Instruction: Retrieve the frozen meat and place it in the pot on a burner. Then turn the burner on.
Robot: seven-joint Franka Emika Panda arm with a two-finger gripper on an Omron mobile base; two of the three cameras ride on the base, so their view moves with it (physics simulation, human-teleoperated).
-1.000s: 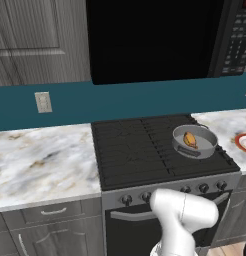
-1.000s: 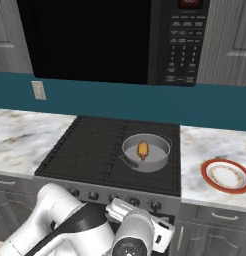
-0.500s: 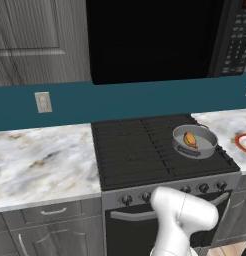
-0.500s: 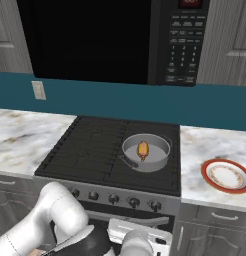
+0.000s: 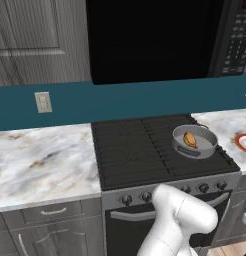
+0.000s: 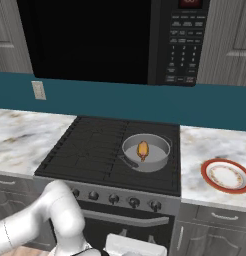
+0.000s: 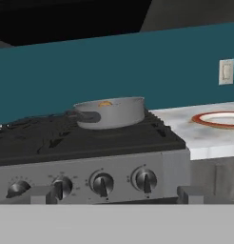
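The grey pot (image 6: 154, 166) stands on the right front burner (image 6: 160, 179) of the dark cooktop. The orange-brown frozen meat (image 6: 143, 150) lies inside it. The left base view shows the same pot (image 5: 204, 151) with the meat (image 5: 190, 140) in it. My gripper (image 7: 116, 195) is low in front of the stove, open and holding nothing, its fingertips (image 7: 43, 194) level with the row of knobs (image 7: 144, 179). In the hand view the pot (image 7: 114, 116) stands above the knobs, and a sliver of the meat (image 7: 105, 103) shows over its rim.
A red-rimmed white plate (image 6: 205, 172) sits on the marble counter right of the stove. Several knobs (image 6: 114, 199) line the stove front above the oven handle. A black microwave hangs over the cooktop. A wall socket (image 5: 43, 102) sits at the left.
The arm has sunk lower in front of the stove, and the hand has dropped toward the bottom of the right base view. Pot and meat have not moved.
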